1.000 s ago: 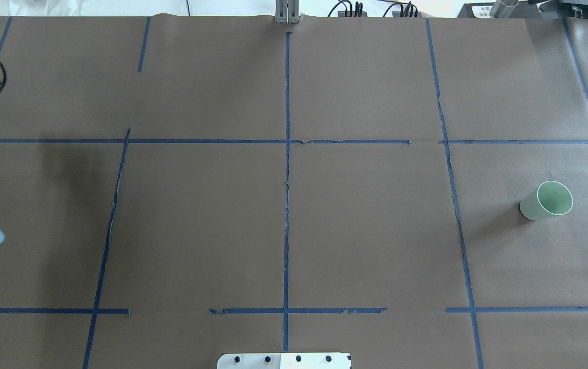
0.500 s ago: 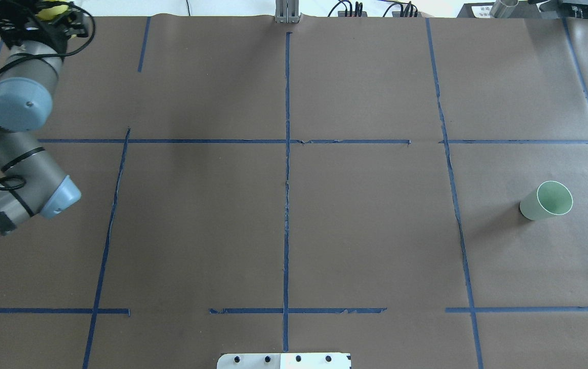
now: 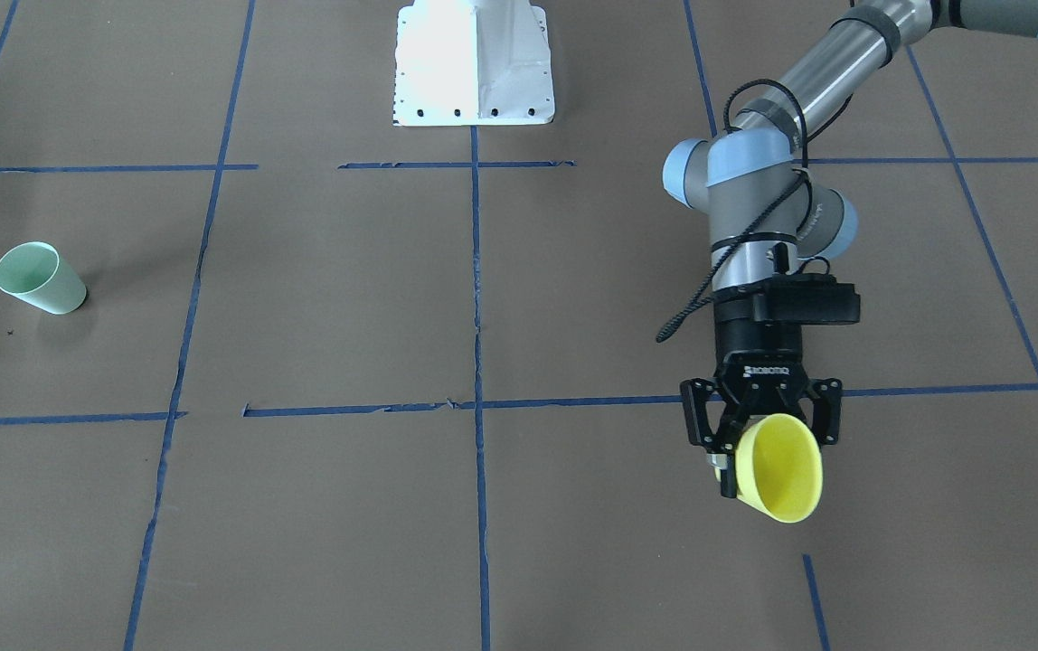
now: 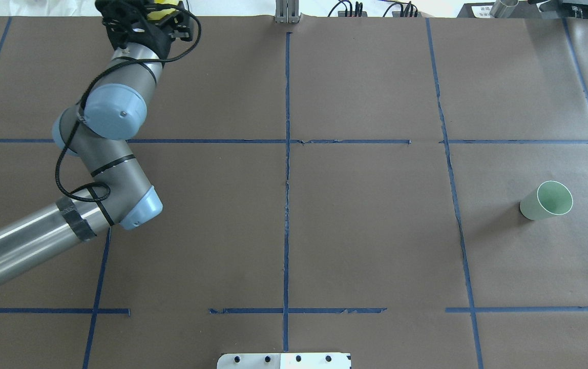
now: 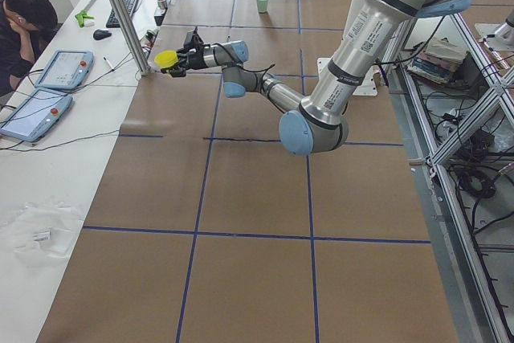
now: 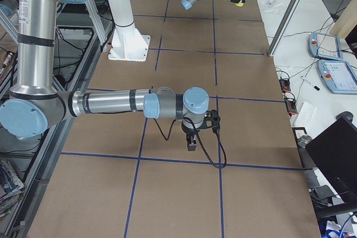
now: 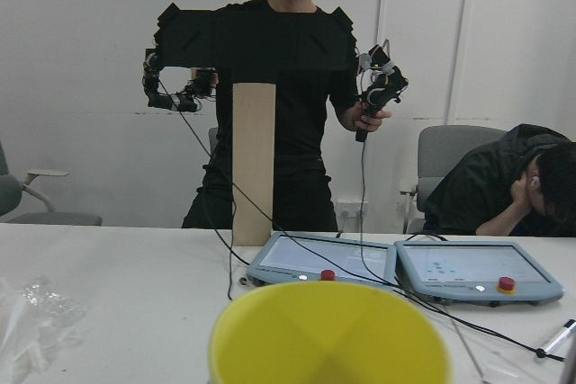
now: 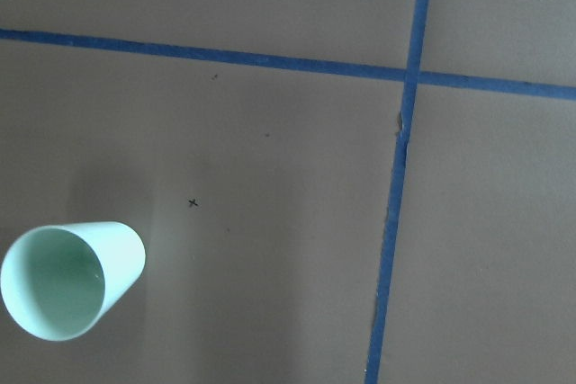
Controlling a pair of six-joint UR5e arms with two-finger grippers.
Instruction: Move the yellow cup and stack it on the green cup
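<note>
1. The left gripper (image 3: 774,449) is clenched on the small bright yellow tapered plastic cup (image 3: 786,479). Its two black fingers press on opposite sides of the wall and hold the cup in the air above the brown paper-covered table (image 4: 365,230).
2. The small pale mint-green tapered plastic cup (image 4: 545,201) stands upright on the table with its mouth up. It is empty and nothing touches it.
3. The relation that matters most is the gap between the cups. The yellow cup is well apart from the green cup, across the table toward the robot's left and farther from the robot, near the operators' edge.
4. The yellow cup's long axis lies nearly level, in line with the left gripper, and its open mouth faces away from the robot. The green cup's axis is vertical, so we judge the yellow cup must be turned base down before it can seat inside.
5. The right gripper (image 6: 191,143) points down near the green cup, and its wrist camera looks down on that cup's rim at the lower left of its view. It is the nearer arm by far, but we cannot tell whether its jaws are released or closed.
6. We judge the work to be at the transfer stage, with either a long carry or a hand-over ahead.
7. The yellow cup looks plain, smooth and empty, and is wider at the rim than at the base. We expect its thin wall to flex under a hard squeeze.
</note>
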